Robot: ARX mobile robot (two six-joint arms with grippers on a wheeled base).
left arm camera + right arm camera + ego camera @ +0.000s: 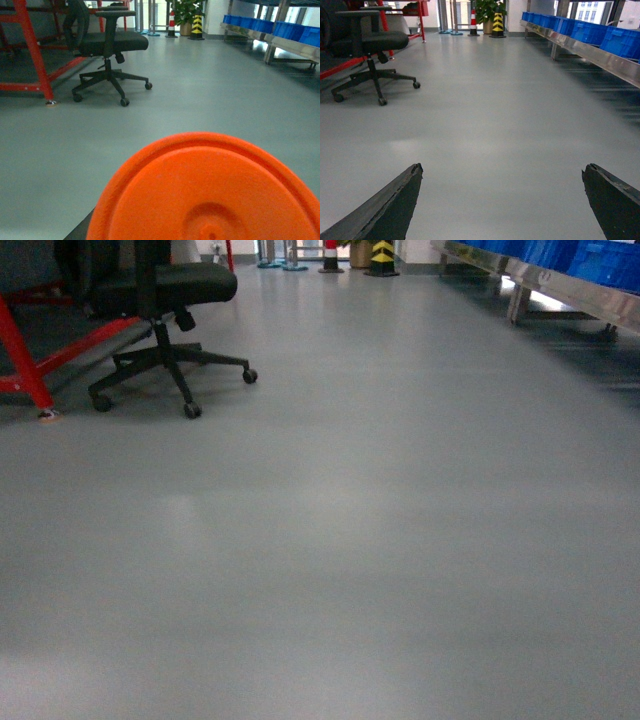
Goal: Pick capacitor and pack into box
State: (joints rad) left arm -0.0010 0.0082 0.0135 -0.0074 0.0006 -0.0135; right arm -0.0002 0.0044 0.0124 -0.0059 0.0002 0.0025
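- the head view shows mostly grey floor (pixel 330 540); a black office chair (pixel 165 300) stands at eleven o'clock beside a red metal frame (pixel 25 355), and a steel rack holding blue bins (pixel 590 265) runs off at one o'clock.
- right gripper (pixel 502 200): its two dark fingers (pixel 385 210) are spread wide at the bottom of the right wrist view, with bare floor between them and nothing held.
- left gripper: not seen; an orange round lid-like disc (pixel 210 190) fills the six o'clock part of the left wrist view, so i cannot tell how its fingers stand.
- a yellow-and-black striped post (pixel 498 25) and a potted plant (pixel 487 10) stand at twelve o'clock, far off.
- the orange disc is most likely the capacitor; the box does not show in any view.
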